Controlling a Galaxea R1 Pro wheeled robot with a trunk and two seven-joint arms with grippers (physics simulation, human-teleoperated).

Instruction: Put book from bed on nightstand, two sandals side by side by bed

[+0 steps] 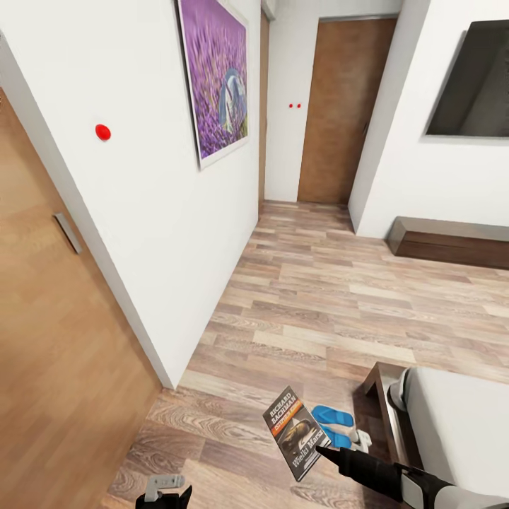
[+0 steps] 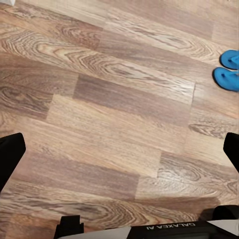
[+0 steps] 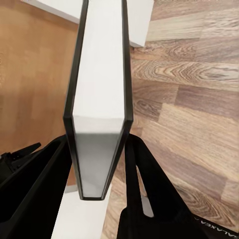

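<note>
While my right gripper (image 3: pixel 99 164) pinched the book (image 1: pixel 297 431) by its edge, held up over the plank floor (image 1: pixel 318 297), the two blue sandals (image 1: pixel 334 424) lay just beyond it beside the bed (image 1: pixel 452 417); my left gripper (image 2: pixel 119 154) hung spread wide.

Open wood floor (image 1: pixel 332 283) is seen ahead and to the right. Passage is bounded by the white wall (image 1: pixel 155 233) on the left, the bed (image 1: pixel 452 424) on the right, and two sandals (image 1: pixel 334 424) lying beside it.
</note>
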